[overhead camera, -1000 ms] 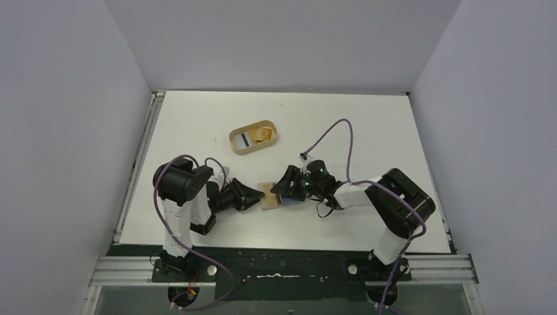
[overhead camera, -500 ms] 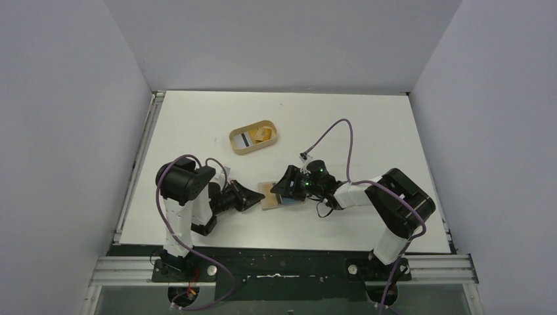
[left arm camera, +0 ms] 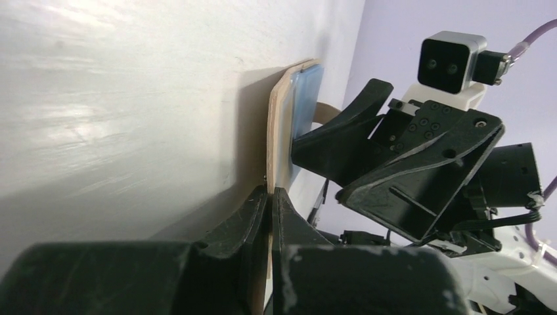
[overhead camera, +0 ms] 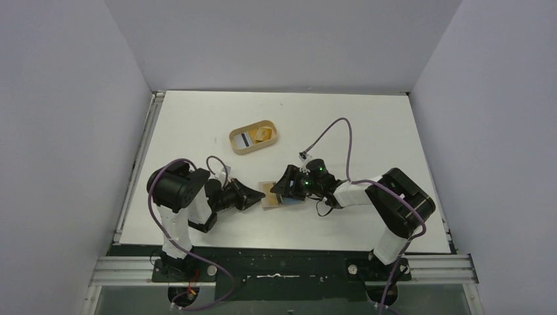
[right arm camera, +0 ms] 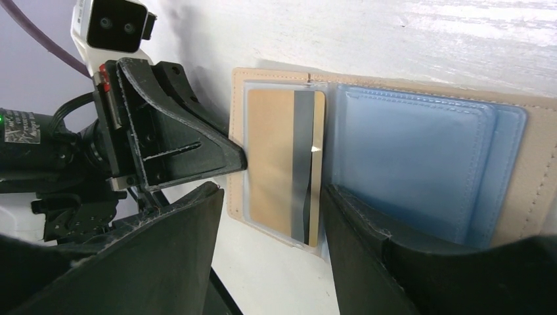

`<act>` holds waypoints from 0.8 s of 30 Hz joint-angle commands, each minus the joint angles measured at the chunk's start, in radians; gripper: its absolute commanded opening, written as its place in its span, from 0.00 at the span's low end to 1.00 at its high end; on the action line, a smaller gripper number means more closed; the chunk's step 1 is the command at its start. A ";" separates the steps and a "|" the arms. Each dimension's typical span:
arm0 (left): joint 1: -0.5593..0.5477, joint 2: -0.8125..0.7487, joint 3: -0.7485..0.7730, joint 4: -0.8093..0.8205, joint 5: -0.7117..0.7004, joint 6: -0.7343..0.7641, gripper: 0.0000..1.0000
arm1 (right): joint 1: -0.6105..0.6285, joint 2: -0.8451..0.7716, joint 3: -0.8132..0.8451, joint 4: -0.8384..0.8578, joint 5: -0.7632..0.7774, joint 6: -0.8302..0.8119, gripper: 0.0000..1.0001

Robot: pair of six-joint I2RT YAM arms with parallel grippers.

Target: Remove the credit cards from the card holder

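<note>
The left arm lies low over the surface (overhead camera: 368,125), reaching toward the middle. The left fingers (left arm camera: 270,200) are pressed together, pinching the left edge of the holder (left arm camera: 281,141). In the left wrist view, that edge seems to stand a little off the surface, with a shadow under it.

Farther back, well apart from both arms, an oval tray (overhead camera: 253,148) sits on the surface. It holds a few small flat pieces, one pale with a dark stripe and the others yellow.

The holder (overhead camera: 268,199) lies open near the front of the surface, between the two arms. In the right wrist view, its left half is a clear sleeve (right arm camera: 279,98) with a gold card (right arm camera: 272,157) inside. The card has a dark stripe along its right side. The right half of the holder carries stacked blue sleeves (right arm camera: 410,157), and the tan cover shows around them.

The right fingers (overhead camera: 286,188) are spread over the holder and grip nothing. One finger hangs beyond the holder's left edge, just beside the left fingers' tips. The other sits over the fold, its tip against the blue sleeves. The right arm reaches in from the right.
</note>
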 commanded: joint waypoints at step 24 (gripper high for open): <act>-0.015 -0.328 0.072 -0.222 0.020 -0.047 0.00 | -0.002 0.079 -0.066 0.580 -0.237 0.217 0.56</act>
